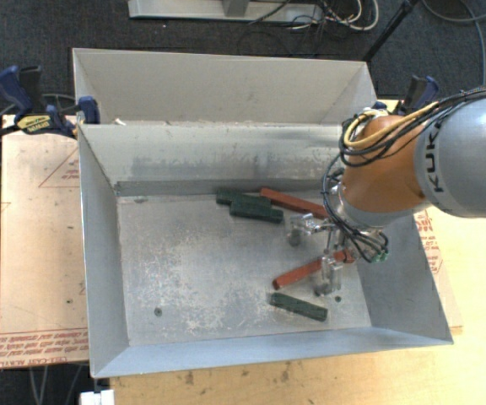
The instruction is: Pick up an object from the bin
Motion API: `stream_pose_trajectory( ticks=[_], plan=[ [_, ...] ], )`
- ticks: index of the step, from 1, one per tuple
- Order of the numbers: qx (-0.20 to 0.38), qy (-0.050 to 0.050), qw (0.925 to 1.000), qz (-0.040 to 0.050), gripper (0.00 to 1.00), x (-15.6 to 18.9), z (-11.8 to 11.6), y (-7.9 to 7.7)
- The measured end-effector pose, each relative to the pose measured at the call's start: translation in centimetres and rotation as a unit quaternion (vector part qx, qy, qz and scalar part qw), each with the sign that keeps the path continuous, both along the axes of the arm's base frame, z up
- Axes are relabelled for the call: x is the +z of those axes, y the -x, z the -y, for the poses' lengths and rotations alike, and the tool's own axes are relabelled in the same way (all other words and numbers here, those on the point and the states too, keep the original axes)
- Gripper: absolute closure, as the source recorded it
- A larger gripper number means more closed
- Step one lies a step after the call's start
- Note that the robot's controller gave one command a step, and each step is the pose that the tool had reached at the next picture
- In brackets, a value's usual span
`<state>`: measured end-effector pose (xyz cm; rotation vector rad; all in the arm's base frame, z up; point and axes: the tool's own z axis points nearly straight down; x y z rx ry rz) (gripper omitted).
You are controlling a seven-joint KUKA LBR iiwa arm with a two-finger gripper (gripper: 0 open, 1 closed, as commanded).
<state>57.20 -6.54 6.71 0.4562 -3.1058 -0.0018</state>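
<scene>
My gripper (312,258) hangs low over the right part of the bin floor, its fingers spread and open. One fingertip (296,236) points toward the back, the other (326,283) toward the front. A short red bar (296,274) lies flat on the floor, and its right end shows to the right of the front fingertip. Just in front of it lies a dark green bar (299,306). Behind the gripper a longer red bar (287,199) runs under the arm's orange cover. Nothing is held between the fingers.
Two dark green bars (247,206) lie together near the back wall, left of the longer red bar. The arm with its orange cover and cables overhangs the bin's right side. The left half of the floor is bare metal.
</scene>
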Motion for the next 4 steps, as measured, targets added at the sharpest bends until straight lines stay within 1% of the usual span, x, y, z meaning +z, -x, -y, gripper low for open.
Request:
stream_pose_trajectory(
  ticks=[1,2,3,4],
  plan=[
    [0.0,0.0,1.0,0.0018,0.0,0.0,-0.1,-0.1],
    [0.0,0.0,1.0,0.0025,1.0,0.0,-0.1,-0.1],
    [0.001,0.0,1.0,0.0054,1.0,5.7,-0.2,-0.3],
    [0.001,0.001,1.0,0.0068,1.0,12.6,-0.3,-0.6]
  ],
)
